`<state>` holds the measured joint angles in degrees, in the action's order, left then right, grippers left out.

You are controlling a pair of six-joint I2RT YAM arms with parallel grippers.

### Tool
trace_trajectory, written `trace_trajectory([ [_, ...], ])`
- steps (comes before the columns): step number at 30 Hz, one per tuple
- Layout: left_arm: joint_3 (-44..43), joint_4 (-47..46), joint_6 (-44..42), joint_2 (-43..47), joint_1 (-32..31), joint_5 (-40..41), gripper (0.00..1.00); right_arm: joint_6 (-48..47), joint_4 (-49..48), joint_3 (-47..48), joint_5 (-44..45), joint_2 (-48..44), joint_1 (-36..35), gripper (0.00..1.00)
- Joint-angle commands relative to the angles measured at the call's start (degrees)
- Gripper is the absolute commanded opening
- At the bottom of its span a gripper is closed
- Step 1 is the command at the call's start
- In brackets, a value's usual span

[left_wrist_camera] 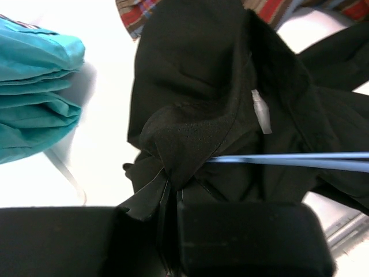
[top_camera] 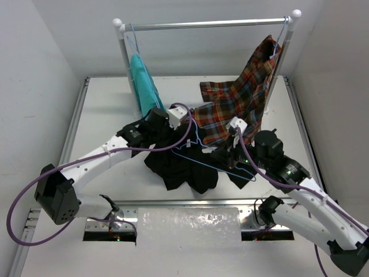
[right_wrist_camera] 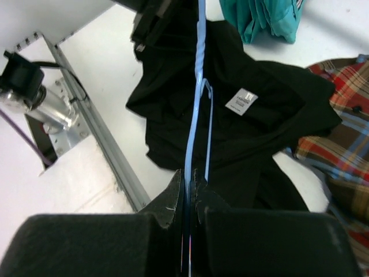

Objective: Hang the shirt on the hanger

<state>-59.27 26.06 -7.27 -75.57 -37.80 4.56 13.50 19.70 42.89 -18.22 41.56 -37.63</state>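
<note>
The black shirt [top_camera: 183, 168] lies bunched on the table between the arms. The pale-blue hanger [top_camera: 214, 165] lies across it. My left gripper [top_camera: 166, 142] is shut on a fold of the shirt [left_wrist_camera: 190, 104], pinched between the pads; the hanger wire [left_wrist_camera: 288, 160] runs out from under that fold to the right. My right gripper [top_camera: 229, 153] is shut on the hanger [right_wrist_camera: 199, 86], and the thin wire passes between the fingertips and reaches out over the shirt [right_wrist_camera: 265, 133]. A white label [right_wrist_camera: 241, 102] shows at the shirt's collar.
A silver rail [top_camera: 207, 24] with white knobs stands at the back. A teal garment [top_camera: 144, 86] hangs at its left; a red plaid shirt [top_camera: 236, 104] hangs at its right and drapes onto the table. A metal frame edge [right_wrist_camera: 98, 121] runs along the near side.
</note>
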Motion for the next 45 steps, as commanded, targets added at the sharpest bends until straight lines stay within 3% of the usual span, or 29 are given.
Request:
trace_trajectory([
  [1, -2.61, -0.4, 1.38, 2.53, 0.27, -3.41, 0.01, 3.72, -16.34, -3.33, -1.03, -0.6, -0.17, 0.0],
  [4, -3.05, -0.05, 1.73, 2.8, 0.27, -4.29, 0.01, 5.57, -27.05, -9.04, -0.68, -0.08, -0.25, 0.0],
  [15, -4.37, -2.42, 1.38, 2.97, -0.08, -7.02, 0.03, 8.21, -42.81, -19.24, -2.61, 3.87, -0.08, 0.0],
  [18, -5.07, -3.12, 0.94, 2.62, -0.17, -6.93, 0.07, 8.65, -46.94, -21.61, -2.87, 5.89, 0.88, 0.0],
  [22, -3.15, -3.21, 0.5, 2.71, -0.34, -7.72, 0.24, 11.2, -54.22, -24.34, -5.86, 9.14, 3.69, 0.0],
  [24, -1.91, -3.3, 0.06, 3.06, -0.43, -8.68, 0.36, 11.11, -55.21, -25.66, -6.13, 9.59, 3.88, 0.0],
  [27, 0.55, -3.21, -1.52, 4.02, -0.43, -8.08, 0.44, 10.41, -53.64, -25.93, -6.48, 10.38, 3.79, 0.0],
  [31, 0.48, -2.25, -6.69, 5.34, -0.43, -6.23, 0.46, 9.97, -52.49, -26.72, -7.01, 11.52, 3.79, 0.0],
  [36, -3.39, -0.76, -13.55, 9.12, -0.43, -11.67, 0.53, 9.0, -52.05, -27.25, -7.36, 14.42, 3.79, 0.0],
  [39, -6.3, 6.32, -17.33, 9.92, 0.01, -8.88, 0.53, 9.27, -52.31, -27.25, -7.53, 15.48, 3.79, 0.0],
  [42, -1.93, 12.33, -21.55, 11.32, 0.45, -5.8, 0.48, 9.27, -52.05, -27.08, -7.71, 15.83, 3.79, 0.0],
  [45, 7.46, 10.07, -21.91, 15.79, 1.32, 0.0, 0.48, 8.22, -50.3, -26.72, -7.97, 15.66, 3.88, 0.0],
])
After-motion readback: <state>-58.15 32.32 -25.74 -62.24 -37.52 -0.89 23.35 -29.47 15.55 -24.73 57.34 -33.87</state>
